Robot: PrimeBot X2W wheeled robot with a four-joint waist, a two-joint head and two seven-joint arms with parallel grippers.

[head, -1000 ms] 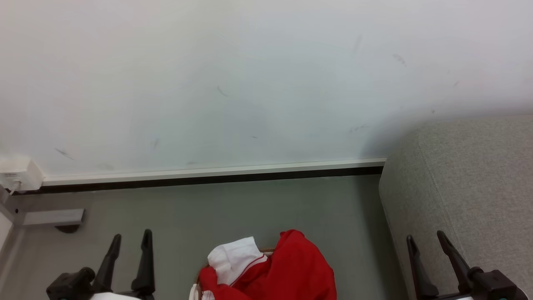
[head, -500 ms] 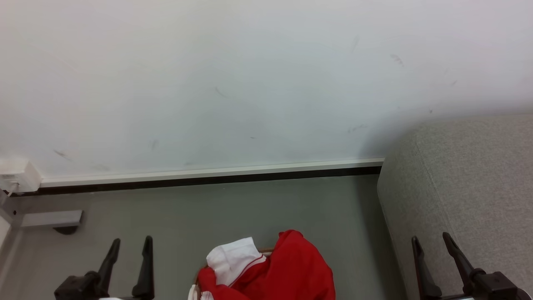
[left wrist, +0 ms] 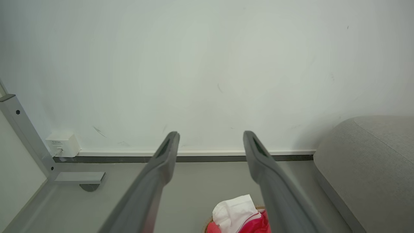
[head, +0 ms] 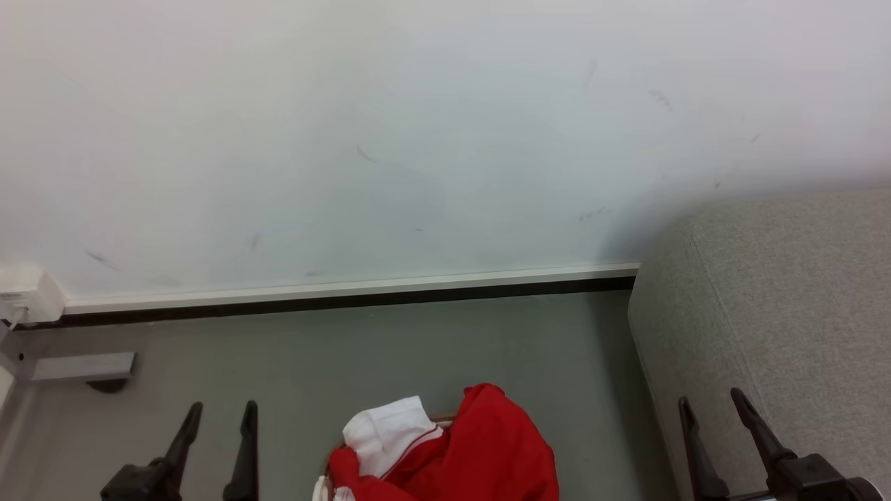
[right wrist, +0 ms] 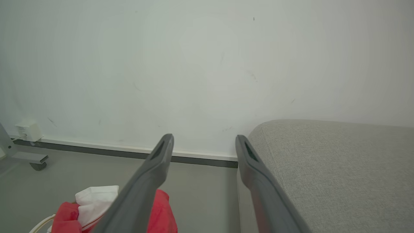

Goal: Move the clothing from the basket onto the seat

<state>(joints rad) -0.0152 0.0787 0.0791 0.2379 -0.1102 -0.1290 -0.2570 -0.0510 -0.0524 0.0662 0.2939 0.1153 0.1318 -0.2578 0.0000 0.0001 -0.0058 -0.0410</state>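
The clothing (head: 452, 452), bright red with a white panel, is heaped in the basket at the bottom middle of the head view. Of the basket only a sliver of brown rim (head: 445, 419) shows. The grey seat (head: 786, 299) stands at the right against the wall. My left gripper (head: 224, 406) is open and empty, left of the heap and above the floor. My right gripper (head: 710, 398) is open and empty in front of the seat's corner. The left wrist view has the open left gripper (left wrist: 211, 134) above the clothing (left wrist: 239, 215). The right wrist view has the open right gripper (right wrist: 204, 137) between clothing (right wrist: 93, 200) and seat (right wrist: 339, 161).
A pale wall with a white and dark baseboard (head: 348, 292) closes the far side. A white socket box (head: 21, 292) and a grey metal frame foot (head: 83, 365) sit at the far left. Grey floor (head: 418, 348) lies between the basket and the wall.
My left gripper has sunk a little toward the bottom edge of the head view. The whole picture has shifted slightly. The clothing lies as before and both grippers stay open.
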